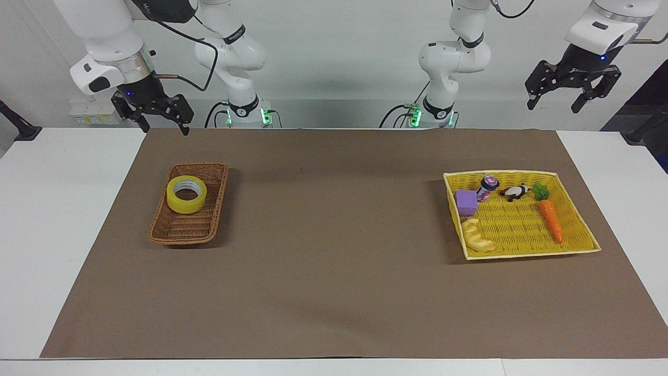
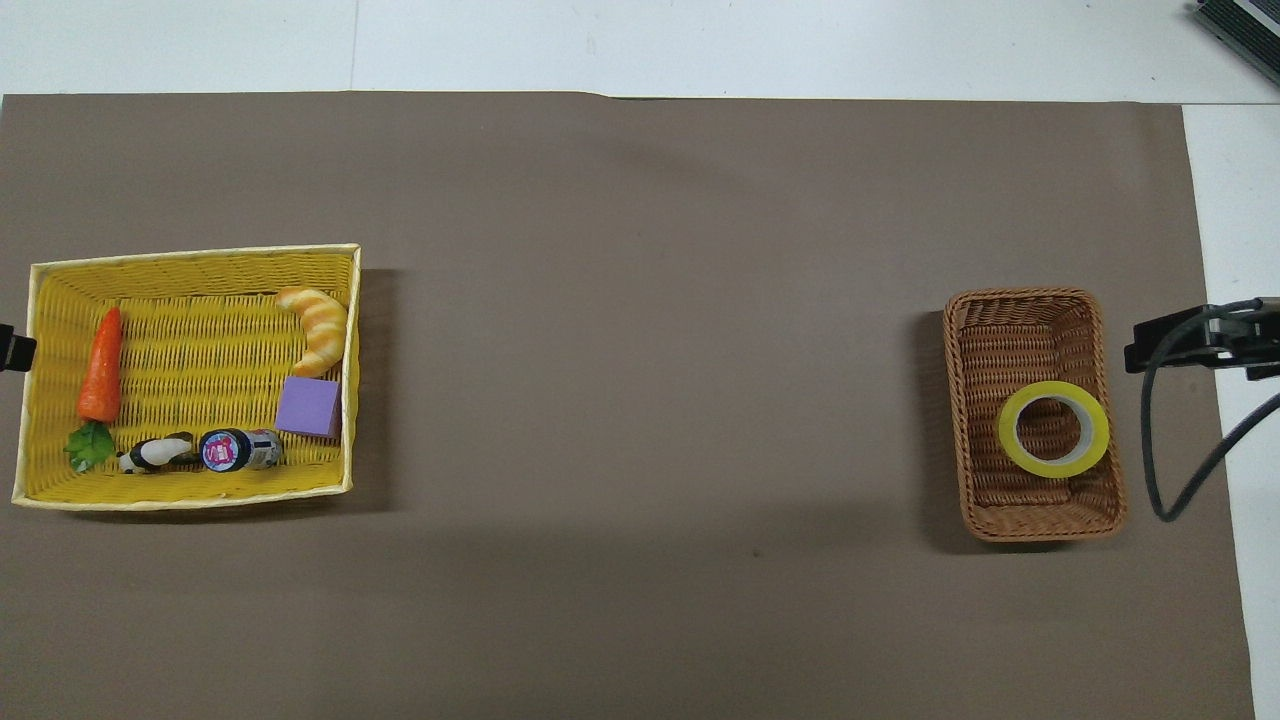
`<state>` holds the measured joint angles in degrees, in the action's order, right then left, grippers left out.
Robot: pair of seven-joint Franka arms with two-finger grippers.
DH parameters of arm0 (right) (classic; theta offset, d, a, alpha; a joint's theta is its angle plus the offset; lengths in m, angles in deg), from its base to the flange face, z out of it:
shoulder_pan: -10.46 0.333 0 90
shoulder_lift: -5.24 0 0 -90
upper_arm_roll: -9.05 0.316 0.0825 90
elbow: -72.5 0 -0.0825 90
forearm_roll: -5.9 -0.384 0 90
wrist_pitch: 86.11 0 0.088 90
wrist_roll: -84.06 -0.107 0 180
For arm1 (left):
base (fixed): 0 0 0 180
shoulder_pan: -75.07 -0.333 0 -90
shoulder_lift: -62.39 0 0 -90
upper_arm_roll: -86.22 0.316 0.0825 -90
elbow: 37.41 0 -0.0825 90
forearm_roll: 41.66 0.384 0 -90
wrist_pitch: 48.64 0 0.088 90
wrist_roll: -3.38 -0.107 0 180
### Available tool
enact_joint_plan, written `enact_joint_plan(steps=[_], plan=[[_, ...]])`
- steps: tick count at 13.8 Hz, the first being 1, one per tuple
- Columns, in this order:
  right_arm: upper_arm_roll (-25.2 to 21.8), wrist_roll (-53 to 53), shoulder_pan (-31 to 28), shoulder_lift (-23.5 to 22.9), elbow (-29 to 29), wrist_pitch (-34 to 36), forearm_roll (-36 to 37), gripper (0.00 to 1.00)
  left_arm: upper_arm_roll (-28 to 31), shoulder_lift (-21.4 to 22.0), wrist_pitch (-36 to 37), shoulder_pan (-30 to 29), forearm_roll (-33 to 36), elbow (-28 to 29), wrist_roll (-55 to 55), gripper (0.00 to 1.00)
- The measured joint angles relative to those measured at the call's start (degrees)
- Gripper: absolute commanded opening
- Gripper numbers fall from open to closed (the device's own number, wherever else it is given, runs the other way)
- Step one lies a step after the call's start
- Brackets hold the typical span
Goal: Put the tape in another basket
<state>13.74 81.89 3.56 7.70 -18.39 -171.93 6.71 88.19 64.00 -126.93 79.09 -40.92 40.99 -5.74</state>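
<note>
The tape (image 1: 186,194) (image 2: 1053,428), a yellow roll with a grey-white core, lies flat in the brown wicker basket (image 1: 166,233) (image 2: 1022,525), in the half nearer to the robots. My right gripper (image 1: 163,127) hangs open and empty in the air over the mat's edge, apart from the basket, toward the right arm's end. The overhead view shows only part of it (image 2: 1160,345). My left gripper (image 1: 553,106) waits open and empty, high over the left arm's end of the table.
A yellow square tray-basket (image 1: 579,249) (image 2: 190,497) at the left arm's end holds a carrot (image 1: 551,220), a croissant toy (image 1: 477,236), a purple block (image 1: 466,202), a small bottle (image 1: 487,187) and a panda figure (image 1: 514,192). A brown mat (image 1: 334,261) covers the white table.
</note>
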Motion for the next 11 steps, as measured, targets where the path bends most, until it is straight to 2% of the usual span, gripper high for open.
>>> enact_joint_plan(steps=[11], plan=[[0.1,0.4,0.0,0.0,0.3,0.6,-0.3,1.0,0.0,0.0,0.0,0.0,0.0,0.0,0.0,1.0]])
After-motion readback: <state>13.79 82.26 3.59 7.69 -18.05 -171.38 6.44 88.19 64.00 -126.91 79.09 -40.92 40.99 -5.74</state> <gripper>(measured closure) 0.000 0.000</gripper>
